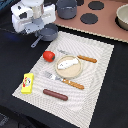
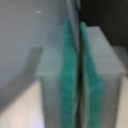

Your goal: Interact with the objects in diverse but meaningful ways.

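Observation:
My gripper [image 1: 39, 29] is at the back, on the exterior view's left, down at the grey long-handled saucepan [image 1: 49, 33]. In the wrist view its green pads [image 2: 66, 75] stand almost together, shut on a thin grey edge, the saucepan's wall [image 2: 74, 15]. The red tomato [image 1: 48, 55] lies on the striped mat. The flat white fish [image 1: 68, 63] lies on the round tan plate [image 1: 59, 70]. The brown sausage [image 1: 55, 94] and the yellow rectangular box [image 1: 28, 83] lie at the mat's front.
A wooden-handled fork [image 1: 63, 80] and knife [image 1: 81, 57] flank the plate. Behind the mat is a tan toy stove with black burners [image 1: 89, 18], a larger grey pot [image 1: 66, 8] and a bowl [image 1: 122, 16] at the far right.

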